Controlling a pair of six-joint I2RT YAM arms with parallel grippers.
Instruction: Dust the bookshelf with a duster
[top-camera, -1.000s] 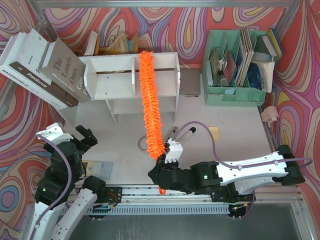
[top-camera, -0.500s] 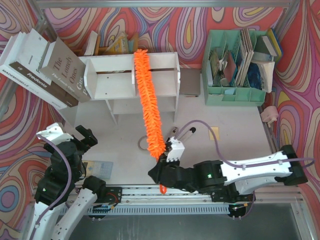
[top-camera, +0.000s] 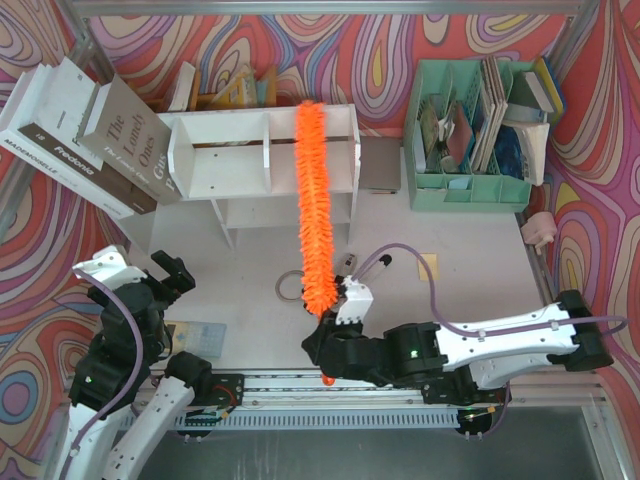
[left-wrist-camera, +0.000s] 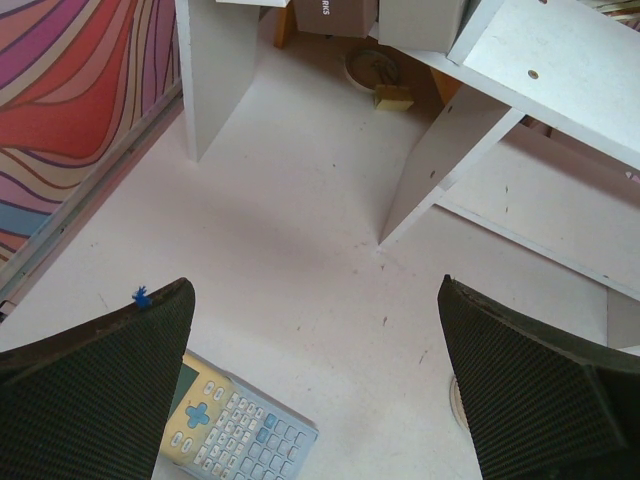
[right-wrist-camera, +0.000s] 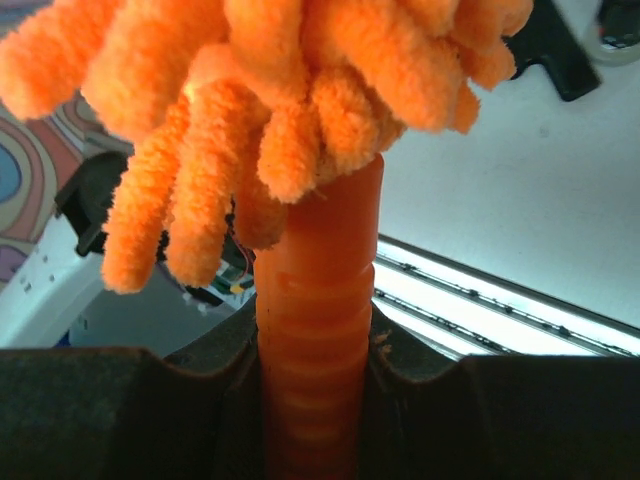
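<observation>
White table, fluffy orange duster, ribbed handle

The right gripper is closed on the duster. Its two dark fingers press against either side of the ribbed orange handle, which stands upright between them. Just above the grip, thick orange chenille strands hang down and hide the top of the handle. Beyond it lies the white table, edged by a pale metal rail. A black part lies at the far right, too blurred to identify.
</observation>
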